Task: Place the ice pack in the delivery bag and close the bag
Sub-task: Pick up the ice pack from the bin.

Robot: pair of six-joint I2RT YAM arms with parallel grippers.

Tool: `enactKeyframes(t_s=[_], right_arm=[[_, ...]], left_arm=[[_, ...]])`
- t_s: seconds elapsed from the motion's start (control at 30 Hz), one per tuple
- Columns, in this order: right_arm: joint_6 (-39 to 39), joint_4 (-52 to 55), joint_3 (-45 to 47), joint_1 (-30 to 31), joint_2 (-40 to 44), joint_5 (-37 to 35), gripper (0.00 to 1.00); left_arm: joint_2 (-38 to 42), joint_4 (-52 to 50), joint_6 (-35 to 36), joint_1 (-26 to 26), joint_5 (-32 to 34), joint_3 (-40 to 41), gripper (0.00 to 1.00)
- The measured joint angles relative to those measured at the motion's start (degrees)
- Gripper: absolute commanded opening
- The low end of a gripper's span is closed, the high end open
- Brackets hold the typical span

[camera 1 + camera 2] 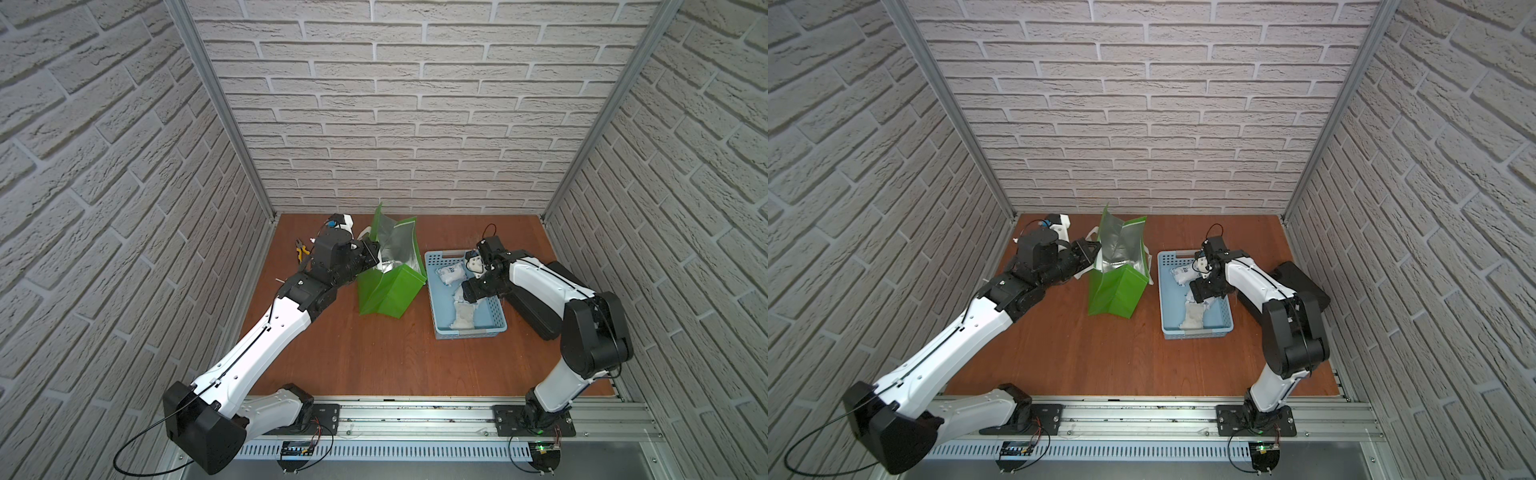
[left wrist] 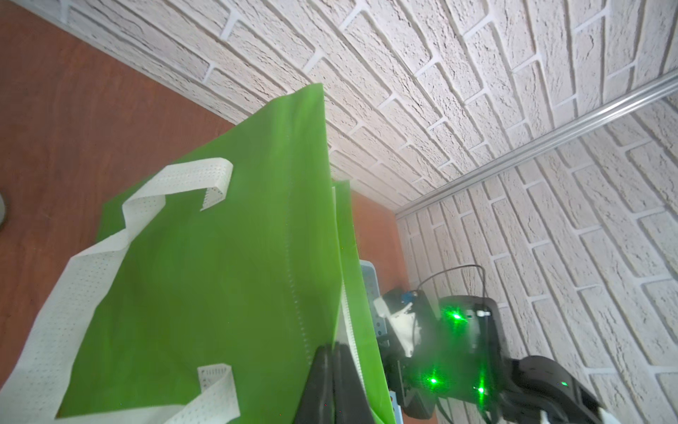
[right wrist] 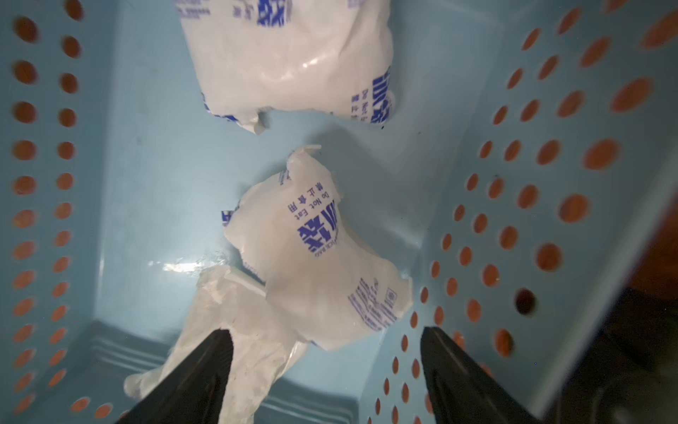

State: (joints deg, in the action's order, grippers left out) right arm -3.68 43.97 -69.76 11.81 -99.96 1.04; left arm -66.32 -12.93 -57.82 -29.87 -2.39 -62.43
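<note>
The left gripper [image 2: 334,354] was clenched on the bag [image 1: 390,286] at its rim, holding it open just beside the basket [image 1: 469,330]. Inside the basket, the right gripper [image 3: 324,332] hung spread and empty over an ice pack [image 3: 315,253], possibly touching it. Picking seemed in hand; next it needed to lower, close and lift clear.

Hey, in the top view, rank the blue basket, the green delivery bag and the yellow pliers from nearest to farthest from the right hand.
1. The blue basket: the right hand hangs open over its inside.
2. The delivery bag: beside the basket, toward the robot's left.
3. The yellow pliers: farthest, beyond the bag on the robot's left side.
</note>
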Motion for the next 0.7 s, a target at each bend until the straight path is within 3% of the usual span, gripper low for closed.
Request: enactKeyframes(t_s=[0.3,0.43,0.7], right_arm=[[-2.8,0.0,-4.4,1.8,-7.8,-3.4,0.83],[-3.2,-0.4,-4.7,2.2,-9.2,-3.5,0.74],[-3.2,-1.6,-3.7,2.3,-9.2,-3.6,0.45]], left_arm=[[5.0,1.3,-3.1,4.1,-1.4,4.4,0.00],[6.8,0.8,-3.4,6.0,-2.0,6.0,0.00],[9.1,-1.2,-3.3,8.8,-3.8,7.0,0.00]])
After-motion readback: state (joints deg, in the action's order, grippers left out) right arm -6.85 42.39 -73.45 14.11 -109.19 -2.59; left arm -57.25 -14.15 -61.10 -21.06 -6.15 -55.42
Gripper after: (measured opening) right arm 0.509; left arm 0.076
